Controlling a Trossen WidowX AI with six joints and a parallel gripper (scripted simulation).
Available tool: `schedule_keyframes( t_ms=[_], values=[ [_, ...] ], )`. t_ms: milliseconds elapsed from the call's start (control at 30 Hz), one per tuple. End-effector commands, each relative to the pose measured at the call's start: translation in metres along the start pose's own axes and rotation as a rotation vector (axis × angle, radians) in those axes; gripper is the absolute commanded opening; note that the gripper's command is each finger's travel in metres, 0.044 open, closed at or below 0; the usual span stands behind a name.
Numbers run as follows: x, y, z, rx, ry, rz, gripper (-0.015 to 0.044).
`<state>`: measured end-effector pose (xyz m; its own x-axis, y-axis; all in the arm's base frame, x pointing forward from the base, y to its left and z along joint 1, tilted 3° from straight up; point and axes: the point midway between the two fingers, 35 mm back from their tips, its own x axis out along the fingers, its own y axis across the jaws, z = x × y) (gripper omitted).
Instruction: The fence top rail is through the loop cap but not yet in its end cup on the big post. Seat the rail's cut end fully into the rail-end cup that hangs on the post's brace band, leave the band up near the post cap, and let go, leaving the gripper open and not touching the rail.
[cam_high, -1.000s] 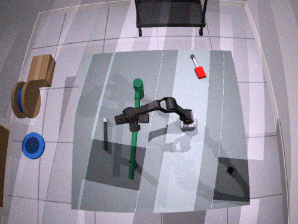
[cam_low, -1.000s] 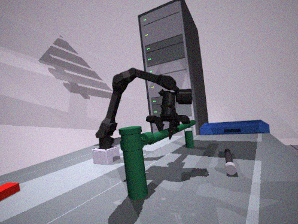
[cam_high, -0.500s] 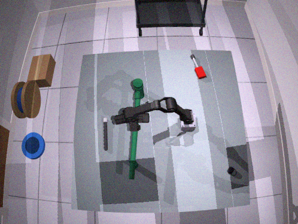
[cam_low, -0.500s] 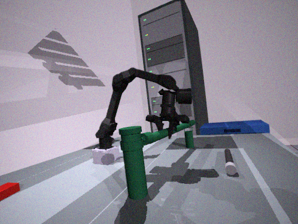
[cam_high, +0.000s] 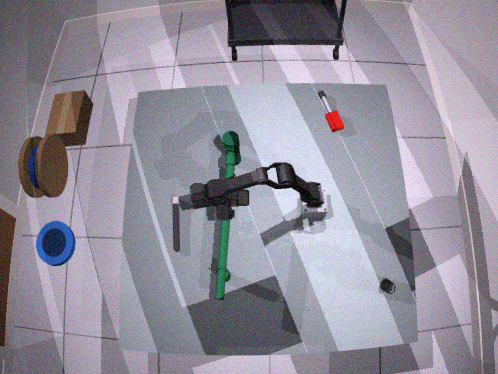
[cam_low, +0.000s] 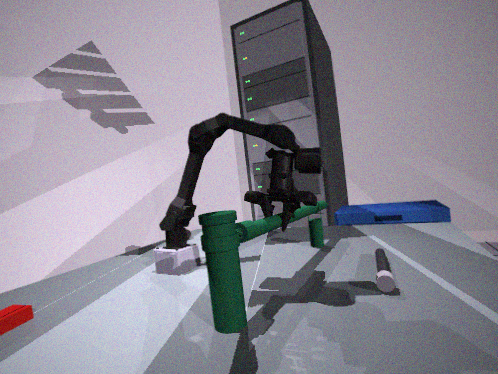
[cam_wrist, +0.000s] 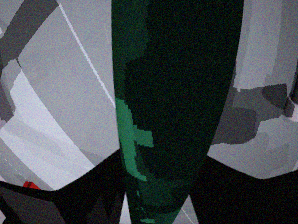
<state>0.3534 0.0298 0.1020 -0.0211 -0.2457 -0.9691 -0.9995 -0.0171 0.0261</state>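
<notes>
The green big post (cam_high: 230, 139) (cam_low: 227, 295) stands upright. Its brace band (cam_low: 220, 243) is up near the post cap (cam_low: 218, 216), with the rail-end cup (cam_low: 241, 231) at its side. The green top rail (cam_high: 223, 255) (cam_low: 262, 226) (cam_wrist: 175, 90) runs from the cup past the small post (cam_low: 316, 233); its far end sticks out beyond that post. The rail's near end meets the cup's mouth; how deep it sits is not visible. My gripper (cam_low: 277, 216) (cam_wrist: 154, 152) is shut on the rail, from above, between the two posts. The loop cap is hard to make out.
A dark rod with a pale end (cam_high: 176, 227) (cam_low: 383, 270) lies beside the rail. A red-handled tool (cam_high: 334, 121) and a small black cylinder (cam_high: 387, 286) lie farther off. The arm's pale base (cam_high: 315, 209) (cam_low: 175, 260) stands to one side of the rail.
</notes>
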Motion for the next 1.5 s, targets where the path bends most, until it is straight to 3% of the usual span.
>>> schedule_keyframes(
  t_ms=[0,1467],
  values=[
    [-0.006,-0.002,0.004,-0.005,-0.003,-0.008,0.0000],
    [-0.005,-0.002,-0.009,-0.004,0.004,0.001,0.0000]
  ],
)
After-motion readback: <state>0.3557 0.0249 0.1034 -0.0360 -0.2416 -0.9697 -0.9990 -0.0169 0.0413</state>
